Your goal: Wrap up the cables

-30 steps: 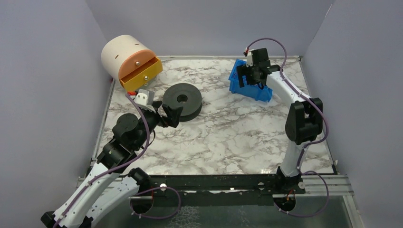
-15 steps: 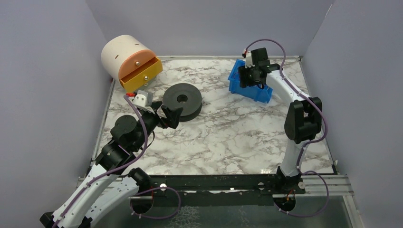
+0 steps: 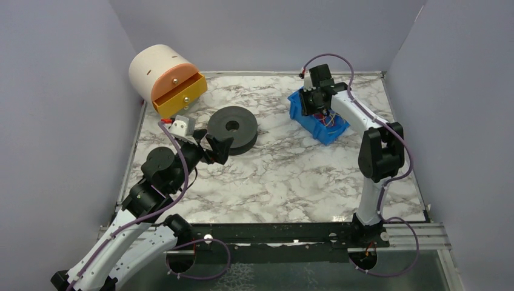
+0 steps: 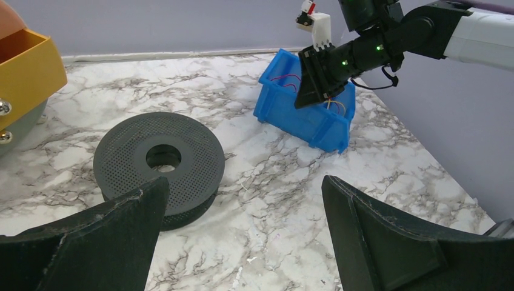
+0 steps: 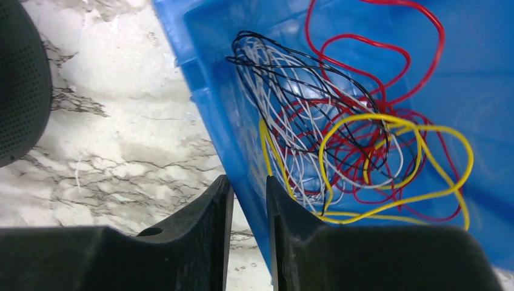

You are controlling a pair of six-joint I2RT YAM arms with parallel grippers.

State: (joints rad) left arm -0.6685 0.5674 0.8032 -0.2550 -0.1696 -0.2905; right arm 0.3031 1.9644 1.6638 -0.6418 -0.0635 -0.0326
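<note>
blue bin (image 3: 337, 131): long axis diagonal, far-left to near-right | cables (image 5: 339, 139): tangled inside | your right gripper (image 5: 246, 183): pinching its wall | your left gripper (image 4: 243, 180): spread wide, empty, near spool (image 4: 121, 159)

blue bin (image 3: 332, 131) turned clockwise, cables (image 5: 339, 139) now visible, right hand (image 5: 248, 182) shifted left

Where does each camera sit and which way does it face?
Top external: above and behind the arms, looking down on the table; both show.
Left wrist: low, facing across the black spool toward the blue bin; open left gripper shows.
Right wrist: looking down into the bin's cables; right gripper pinches its wall.
Shared: all see spool and bin.
</note>
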